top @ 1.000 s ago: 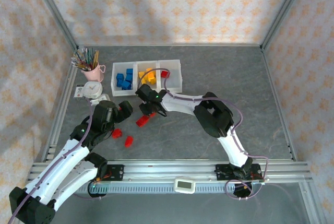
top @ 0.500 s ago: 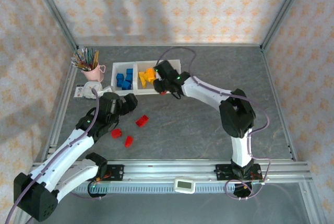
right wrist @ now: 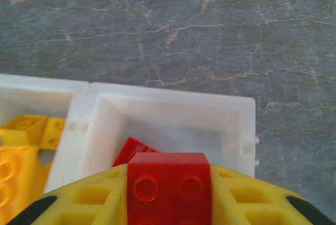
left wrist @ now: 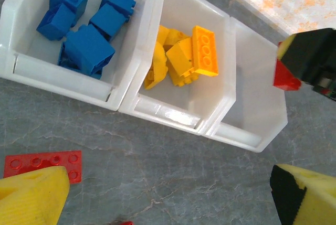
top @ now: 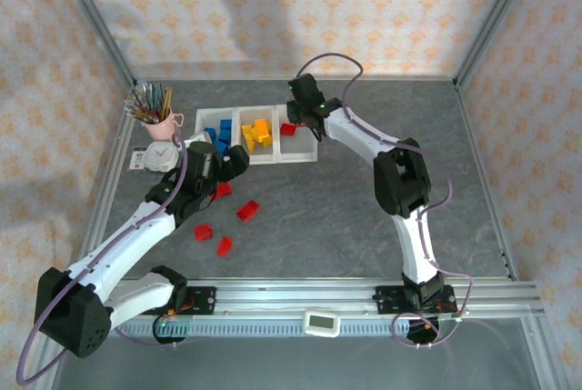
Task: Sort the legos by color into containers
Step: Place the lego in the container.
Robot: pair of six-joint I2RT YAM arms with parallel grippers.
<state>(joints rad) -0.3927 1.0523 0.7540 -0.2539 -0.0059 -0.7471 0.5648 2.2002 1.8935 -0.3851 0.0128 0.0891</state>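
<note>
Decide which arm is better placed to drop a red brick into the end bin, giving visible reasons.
Right. The right end effector grips a red brick above the end bin. The left end effector hangs open and empty over the table.

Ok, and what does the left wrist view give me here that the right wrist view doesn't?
Left wrist adds the blue bricks in the left bin and a flat red plate on the table. Right wrist adds a second red brick lying in the end bin. Both give the yellow bricks and the held red brick in the right gripper above that end bin.
</note>
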